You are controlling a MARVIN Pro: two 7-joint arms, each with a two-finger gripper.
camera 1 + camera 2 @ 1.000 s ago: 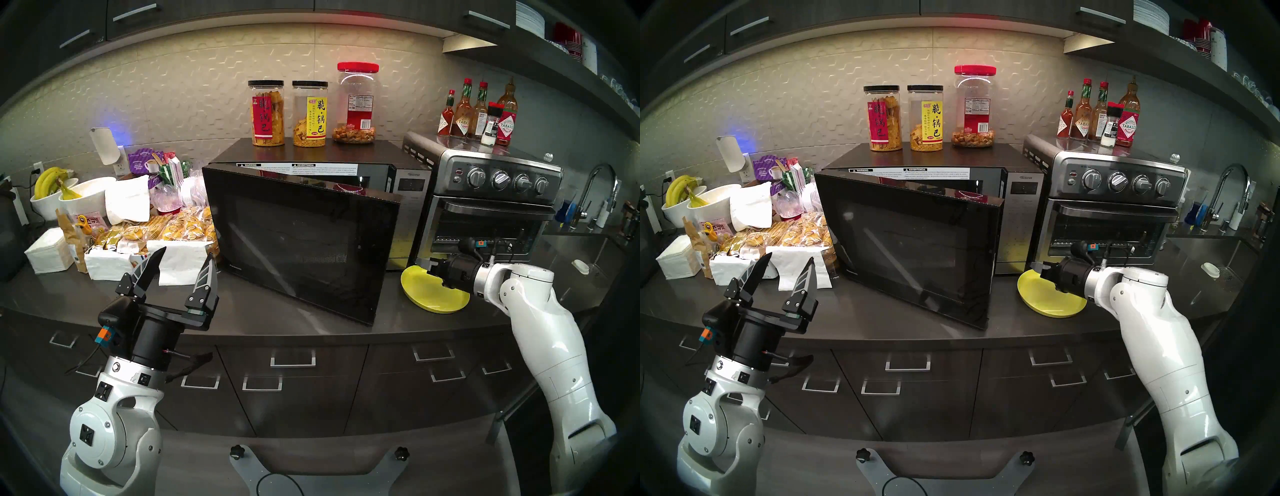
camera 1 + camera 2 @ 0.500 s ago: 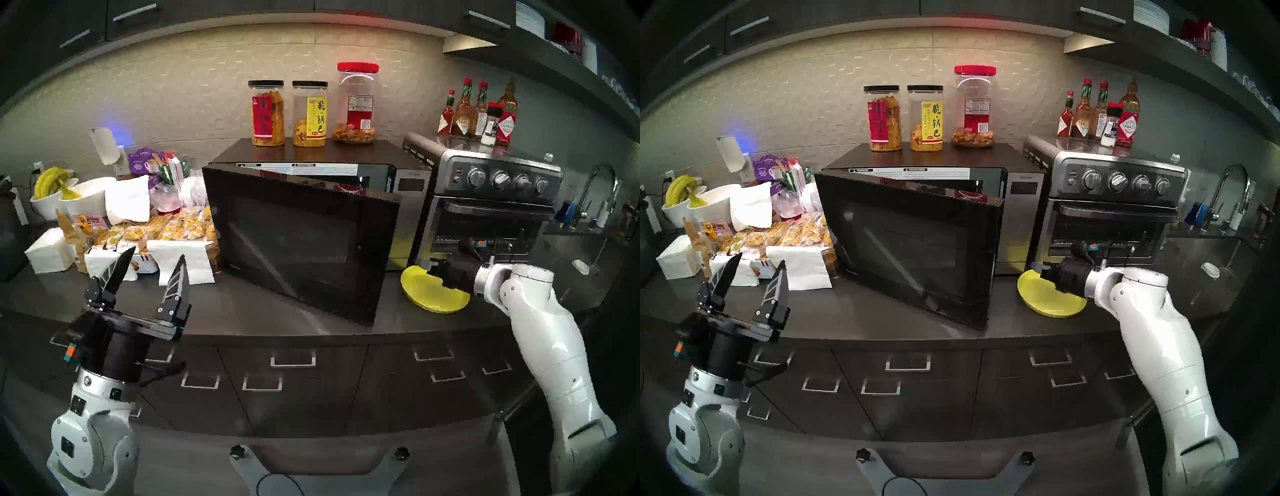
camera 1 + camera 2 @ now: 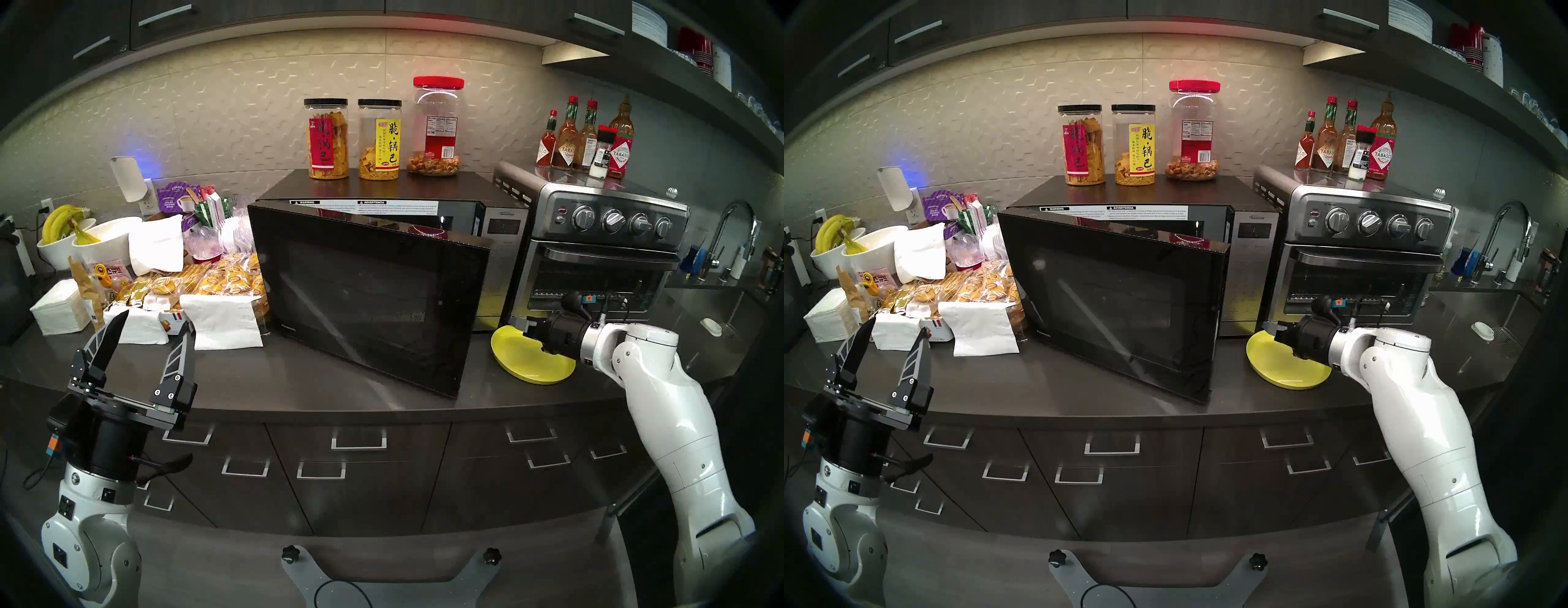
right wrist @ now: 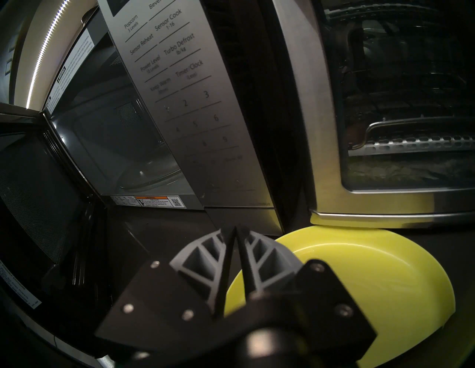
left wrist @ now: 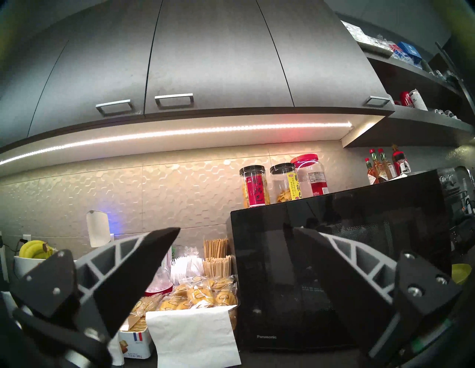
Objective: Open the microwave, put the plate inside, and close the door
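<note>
Lying flat on the counter (image 3: 297,382), the plate (image 3: 522,361) sits just before the toaster oven (image 3: 602,254), right of the microwave (image 3: 382,254), whose door (image 3: 365,305) stands partly open. The right tool (image 4: 235,231), fingers nearly together and holding nothing, hangs over the plate's back-left rim, far nearer than the left tool (image 3: 148,335), spread wide and empty, well off left.
</note>
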